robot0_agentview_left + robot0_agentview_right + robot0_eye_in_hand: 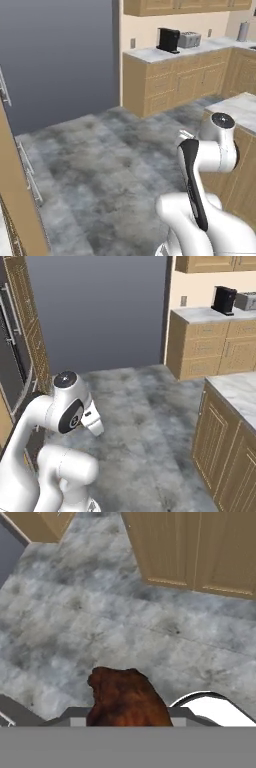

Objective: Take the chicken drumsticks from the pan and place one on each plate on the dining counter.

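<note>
1. Hand view: a dark brown drumstick (127, 699) sits at the bottom of the picture, in line with the gripper (127, 719), over grey stone floor (100, 622). The fingertips are hidden behind the meat. The gripper is judged to be pinching the drumstick, as the meat hangs above the floor with no other support.
2. Left base view: the arm (210, 165) stands folded beside the counter (240, 107), whose marble top shows at the right edge. No plate or pan is visible here.
3. Right base view: the counter (235, 391) lies well apart from the arm (60, 411), across open floor.
4. Stage, as a judgement: transport of one drumstick toward a plate.
5. Risk: the lumpy meat may slip from the grip if the base or arm jolts; it would land on the floor.
6. Risk: a swing toward the counter at low height may strike the oak doors (200, 552).
</note>
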